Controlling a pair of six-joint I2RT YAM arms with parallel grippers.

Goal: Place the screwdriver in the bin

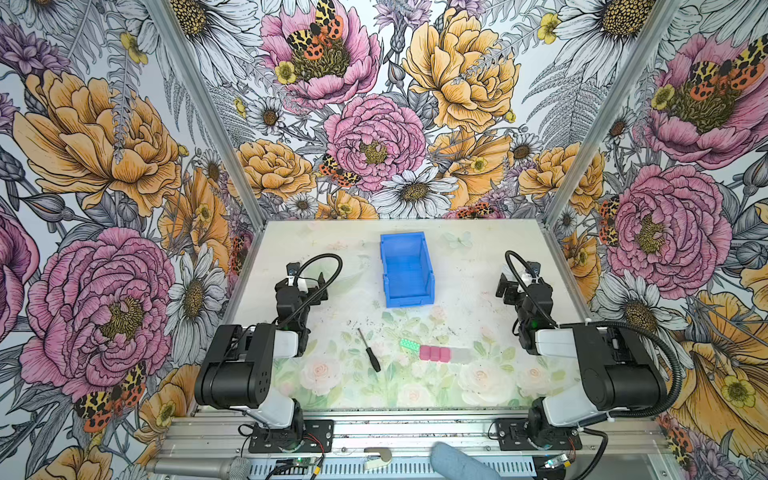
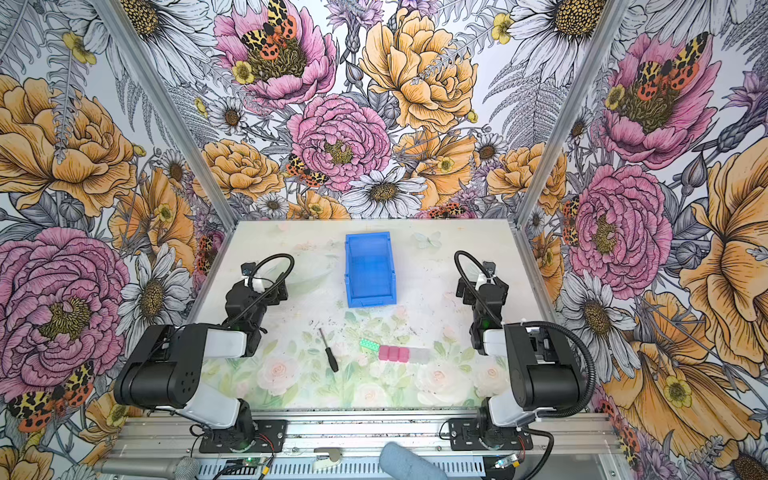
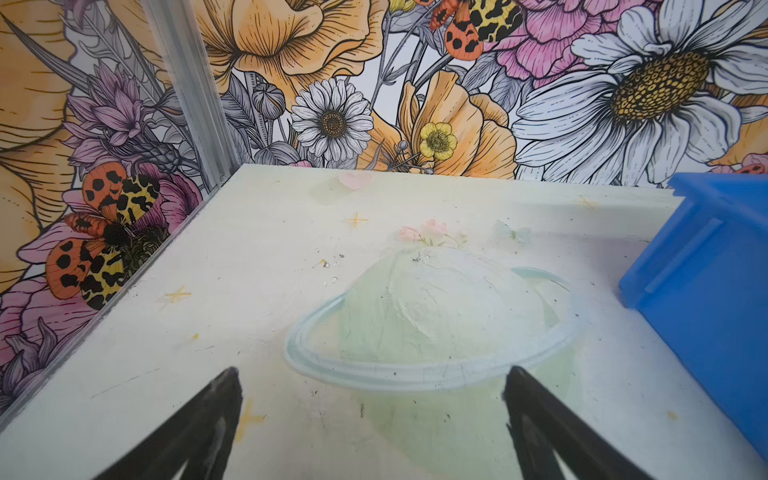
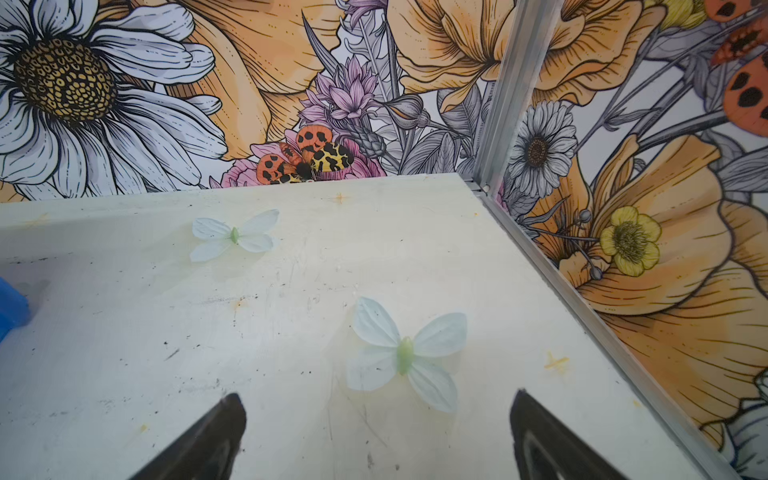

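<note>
The pale, flower-printed tabletop (image 1: 469, 266) carries everything. Two black-and-white robot arms, the left arm (image 1: 249, 365) and the right arm (image 1: 602, 365), sit folded at its two sides. In the wrist views the left jaws and the right jaws both stand wide apart over bare surface, with nothing between them.

The bright blue rectangular plastic bin (image 1: 409, 300) stands toward the far middle of the tabletop, and both top views show its ribbed floor bare. The small slim screwdriver with a black handle and thin dark shaft (image 1: 368, 350) lies flat on the near half, well apart from the bin and nearer the left arm, its handle toward the robot and its tip toward the bin.

As I judge it, the task has not begun: reaching, gripping, carrying and dropping are all left.

By count:
- two arms
- one bin
- one screwdriver
- three pink cubes (image 1: 434, 353) in a touching row to the screwdriver's right
- one pale grey block (image 1: 461, 354) at the row's right end
- one green studded brick (image 1: 408, 345) at its left end
</note>
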